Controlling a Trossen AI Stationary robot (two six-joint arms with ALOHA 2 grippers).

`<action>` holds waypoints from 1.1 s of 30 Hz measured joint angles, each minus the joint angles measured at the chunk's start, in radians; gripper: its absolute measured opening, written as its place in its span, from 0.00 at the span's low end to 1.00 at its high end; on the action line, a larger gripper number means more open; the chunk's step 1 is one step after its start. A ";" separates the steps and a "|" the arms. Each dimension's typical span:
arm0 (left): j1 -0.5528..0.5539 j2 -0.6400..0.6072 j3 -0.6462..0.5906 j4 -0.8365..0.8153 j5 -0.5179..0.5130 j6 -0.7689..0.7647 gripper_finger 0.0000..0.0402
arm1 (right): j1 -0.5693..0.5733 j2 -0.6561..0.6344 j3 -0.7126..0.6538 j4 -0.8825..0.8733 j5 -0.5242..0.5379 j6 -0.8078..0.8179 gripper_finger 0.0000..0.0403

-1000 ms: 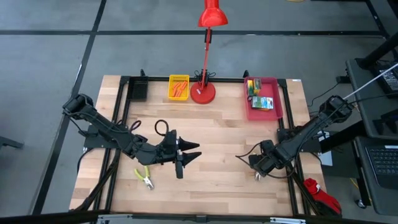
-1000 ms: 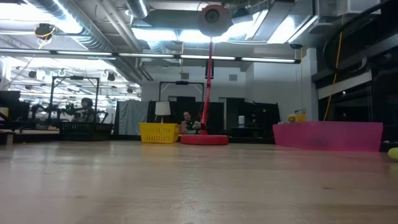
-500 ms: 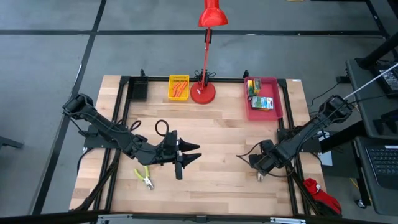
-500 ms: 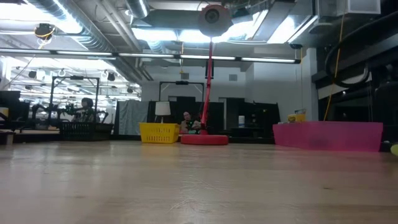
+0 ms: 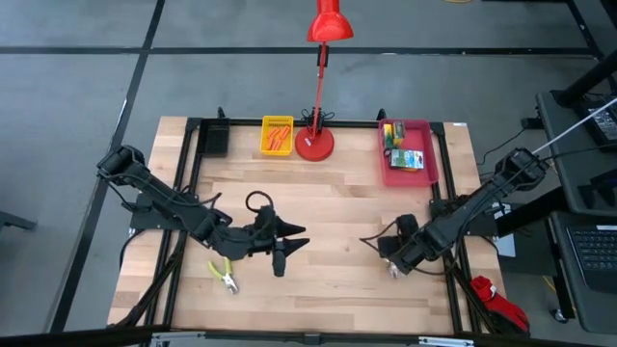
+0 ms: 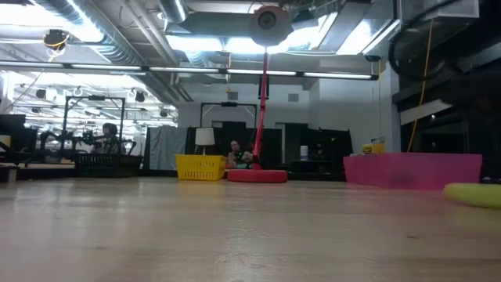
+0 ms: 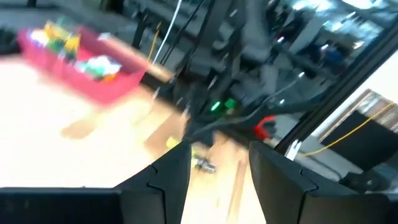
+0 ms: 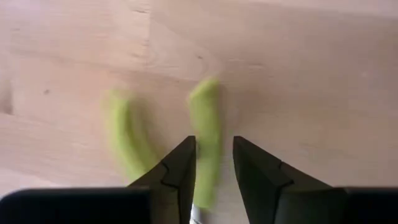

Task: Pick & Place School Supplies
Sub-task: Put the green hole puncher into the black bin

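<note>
One pair of lime-green-handled pliers (image 5: 224,275) lies flat on the wood at the near left. A second pair of pliers (image 5: 393,274) sits under my right gripper (image 5: 390,262), which is part open around it near the table's right side. Its green handle also shows in the low view (image 6: 473,194). My left gripper (image 5: 294,241) hovers open over the table's middle, nothing between its fingers (image 7: 217,165). The pink tray (image 5: 429,159) holds crayon boxes (image 5: 393,135). The yellow tray (image 5: 265,123) holds orange pieces (image 5: 278,140). My right gripper (image 8: 214,146) has one green handle (image 8: 208,121) of the pliers between its two part-open fingers. The other handle (image 8: 124,140) stands free beside it. The fingers point steeply down from above. Whether the pliers are clear of the wood, I cannot tell.
A red desk lamp (image 5: 315,143) stands at the far middle between the yellow and pink trays. A black tray (image 5: 214,140) sits at the far left. Bare wood lies between the two arms. Cables trail by the right arm's base (image 5: 439,207).
My right gripper has turned at the wrist and shifted slightly toward the table's left. The pliers' green handle has swung with it, farther into the low view from the right. My left gripper has tipped slightly downward.
</note>
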 joint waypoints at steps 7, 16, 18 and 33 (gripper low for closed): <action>-0.017 0.000 0.000 -0.171 -0.006 -0.164 0.40 | -0.082 0.000 0.111 -0.007 0.120 -0.196 0.26; -0.027 0.008 0.000 -0.177 -0.008 -0.216 0.40 | -0.178 0.000 0.160 -0.112 0.047 -0.439 0.21; -0.036 0.011 0.000 -0.181 -0.008 -0.222 0.40 | -0.177 0.000 0.160 -0.111 0.016 -0.449 0.23; -0.052 0.053 0.001 -0.149 -0.002 -0.212 0.40 | -0.135 0.084 0.156 -0.118 -0.089 -0.419 0.44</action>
